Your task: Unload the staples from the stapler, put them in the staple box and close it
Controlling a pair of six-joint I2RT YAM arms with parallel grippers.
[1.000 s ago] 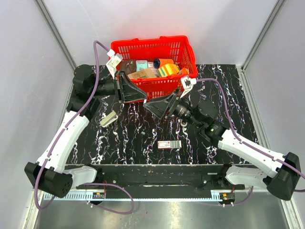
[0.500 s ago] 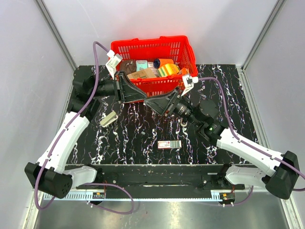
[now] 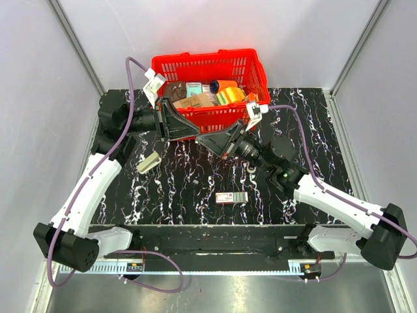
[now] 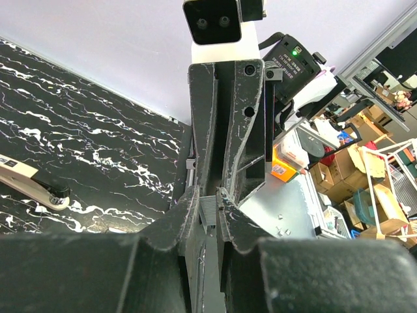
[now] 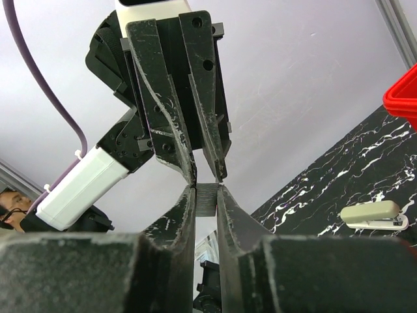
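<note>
Tabletop (image 3: 189,195) black, white-veined, pale walls (image 3: 260,26) (staple strip (image 5: 207,199) pinched mid-air)

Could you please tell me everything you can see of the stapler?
The stapler is small and slim, with a pale beige, plastic-looking body and dark parts at one end. It looks closed and lies flat on the black marbled table, left of the middle. Nothing touches it; the left gripper and the right gripper meet apart from it, pinching a grey staple strip.
</note>
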